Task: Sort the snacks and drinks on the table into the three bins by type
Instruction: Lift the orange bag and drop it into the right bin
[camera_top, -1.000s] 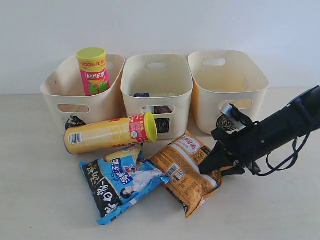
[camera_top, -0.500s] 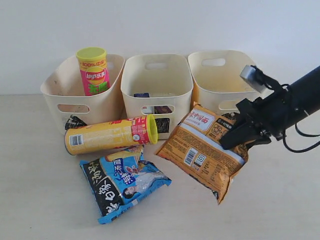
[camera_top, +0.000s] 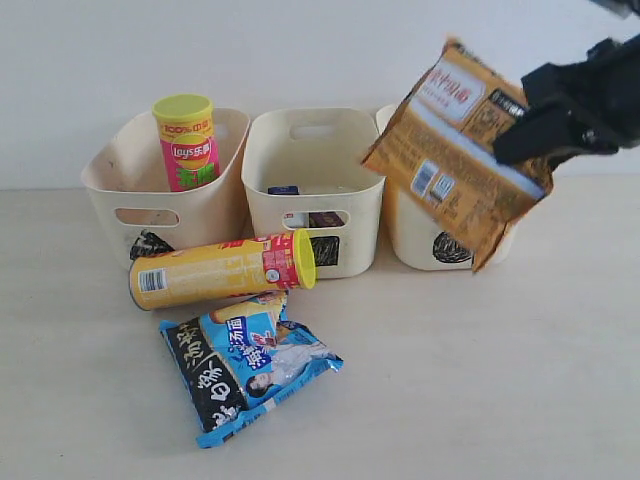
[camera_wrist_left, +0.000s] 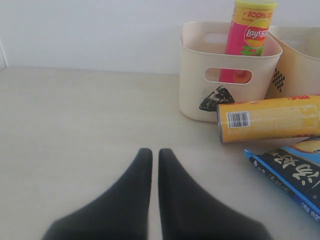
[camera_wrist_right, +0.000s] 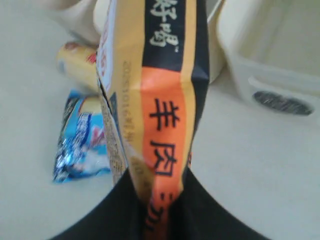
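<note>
My right gripper (camera_top: 520, 140) is shut on one edge of the orange-brown bag (camera_top: 450, 150), which hangs tilted in the air in front of the right bin (camera_top: 420, 245). In the right wrist view the bag (camera_wrist_right: 160, 100) is pinched between the black fingers. The blue-black-white bag (camera_top: 245, 365) lies flat on the table (camera_top: 480, 380). The yellow tube (camera_top: 215, 270) lies on its side before the left bin (camera_top: 125, 185), and the pink-green tube (camera_top: 187, 140) stands inside that bin. Small cartons (camera_top: 283, 189) show in the middle bin (camera_top: 315, 160). My left gripper (camera_wrist_left: 151, 152) is shut and empty, well above bare table.
The three bins stand in a row against a white wall (camera_top: 320, 50). The left wrist view shows the left bin (camera_wrist_left: 200, 95), the yellow tube (camera_wrist_left: 270, 119) and a corner of the blue bag (camera_wrist_left: 290, 175) off to one side of the gripper.
My right gripper closed on the orange-brown bag and lifted it off the table, up and to the right, level with the right bin's rim. The other snacks have not moved.
</note>
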